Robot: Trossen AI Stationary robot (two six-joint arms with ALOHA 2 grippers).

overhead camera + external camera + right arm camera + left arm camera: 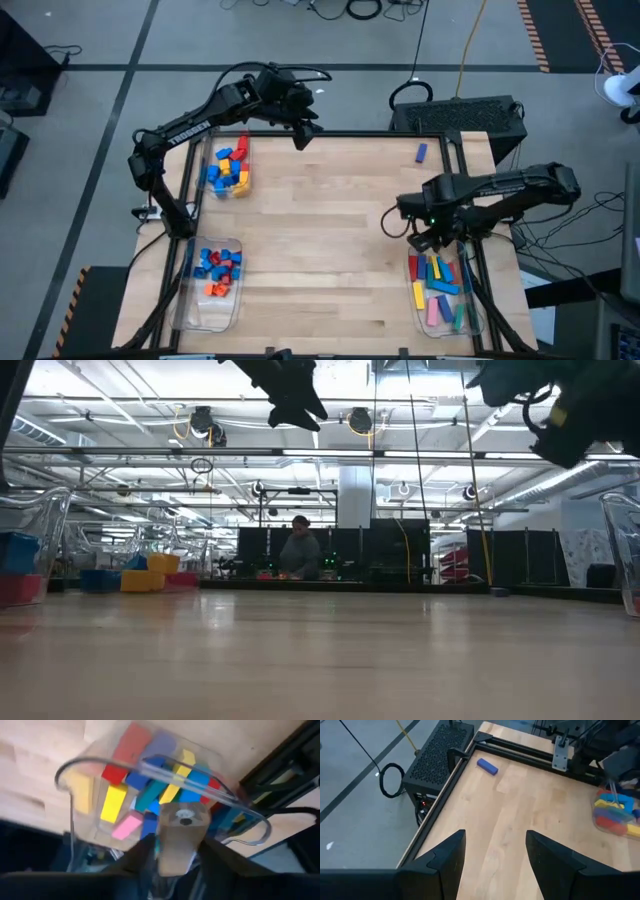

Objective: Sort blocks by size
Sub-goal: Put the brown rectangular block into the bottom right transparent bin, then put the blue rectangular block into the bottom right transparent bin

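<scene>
On the pale wooden table (330,250), three clear plastic bins hold glossy blocks: two bins at the left (228,166) (212,285) with small and medium bricks, one at the right (445,292) with long bars. The left gripper (302,135) hangs over the far edge, fingers apart and empty. One blue block (421,152) lies alone near the far right corner. The right gripper (428,240) hovers above the bar bin; whether it grips anything cannot be told.
</scene>
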